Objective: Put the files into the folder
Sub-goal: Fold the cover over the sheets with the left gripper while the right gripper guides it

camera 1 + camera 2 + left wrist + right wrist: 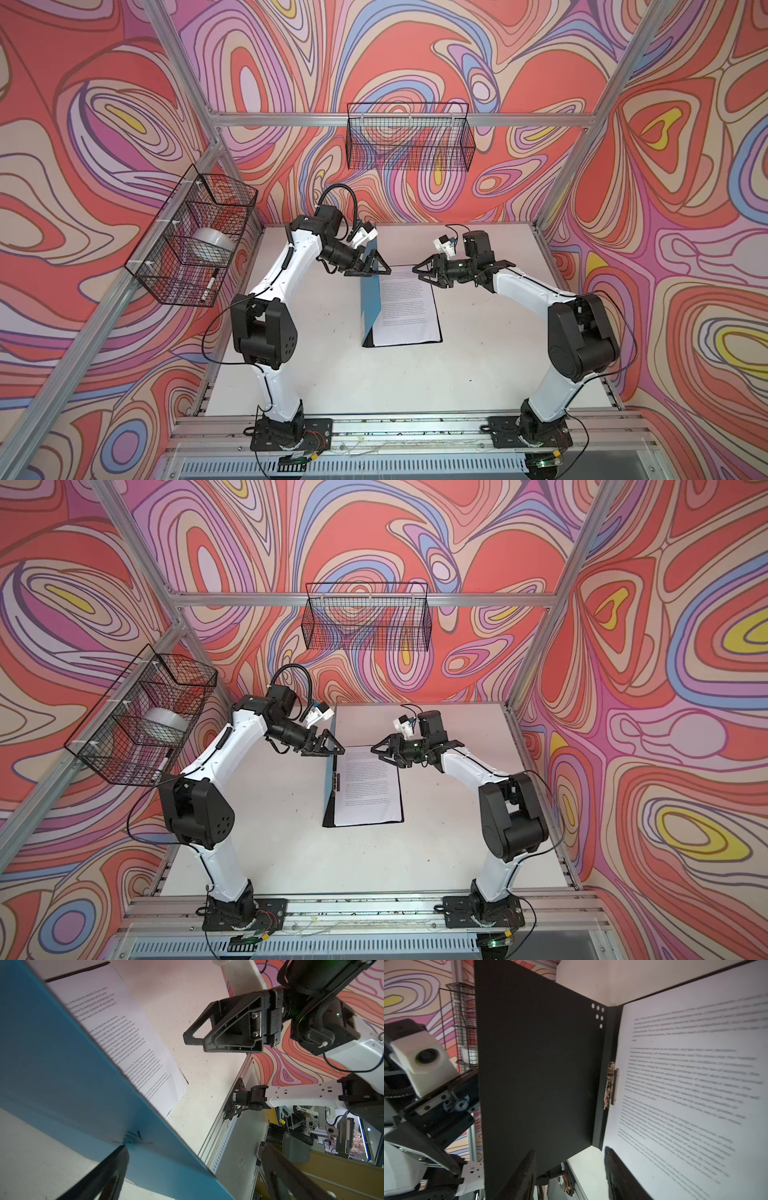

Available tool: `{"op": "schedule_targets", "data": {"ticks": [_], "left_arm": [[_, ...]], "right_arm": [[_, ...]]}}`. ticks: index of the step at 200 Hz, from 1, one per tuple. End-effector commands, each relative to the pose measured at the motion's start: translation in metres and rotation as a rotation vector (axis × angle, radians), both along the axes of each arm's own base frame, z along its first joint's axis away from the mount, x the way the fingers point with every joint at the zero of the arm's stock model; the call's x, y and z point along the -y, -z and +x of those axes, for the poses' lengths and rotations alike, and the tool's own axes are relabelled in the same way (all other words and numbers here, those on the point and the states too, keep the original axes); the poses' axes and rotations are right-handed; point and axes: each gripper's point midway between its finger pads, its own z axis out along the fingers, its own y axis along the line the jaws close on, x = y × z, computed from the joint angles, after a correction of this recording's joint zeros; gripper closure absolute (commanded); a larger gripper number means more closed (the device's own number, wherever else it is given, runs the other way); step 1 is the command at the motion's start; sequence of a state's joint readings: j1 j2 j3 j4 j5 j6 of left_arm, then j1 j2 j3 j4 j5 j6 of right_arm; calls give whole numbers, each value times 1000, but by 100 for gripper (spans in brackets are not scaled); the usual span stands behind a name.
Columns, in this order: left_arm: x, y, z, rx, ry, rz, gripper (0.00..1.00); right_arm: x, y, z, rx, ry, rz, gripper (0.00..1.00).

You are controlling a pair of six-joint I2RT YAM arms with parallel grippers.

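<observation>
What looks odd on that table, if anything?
The folder's cover stands nearly upright instead of lying flat, its edge between the left gripper's open jaws. The sheet lies flat inside. Nothing looks spilled or torn.

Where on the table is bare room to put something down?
Bare: the table strip between the folder and the arm bases, and the patch left of its raised cover. Crowded: the folder's far edge, near the left gripper and right gripper.
</observation>
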State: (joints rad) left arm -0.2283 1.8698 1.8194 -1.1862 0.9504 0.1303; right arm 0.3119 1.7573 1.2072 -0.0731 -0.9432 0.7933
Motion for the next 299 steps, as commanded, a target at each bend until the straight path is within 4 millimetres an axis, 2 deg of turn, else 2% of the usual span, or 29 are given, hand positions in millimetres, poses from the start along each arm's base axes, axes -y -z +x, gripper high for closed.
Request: {"op": "schedule_targets", "data": {"ticks": [1, 58, 124, 205, 240, 280, 299], "left_arm": [[7, -4, -6, -15, 32, -19, 0], [23, -10, -15, -16, 92, -47, 0], [25, -8, -17, -7, 101, -32, 0], [24, -9, -18, 4, 98, -21, 0], [18, -11, -20, 53, 113, 18, 0], [8, -8, -17, 94, 105, 59, 0], [3, 0, -17, 67, 93, 60, 0]], "right_arm": [[-19, -15, 1, 19, -61, 111, 45], [-36, -19, 1, 16, -98, 163, 45], [-38, -21, 2, 14, -98, 182, 45], [-37, -12, -1, -2, -99, 160, 45], [-30, 4, -2, -23, -80, 72, 45], [-4, 43, -4, -41, -26, -190, 45], [8, 58, -4, -52, -2, -300, 45]]}}
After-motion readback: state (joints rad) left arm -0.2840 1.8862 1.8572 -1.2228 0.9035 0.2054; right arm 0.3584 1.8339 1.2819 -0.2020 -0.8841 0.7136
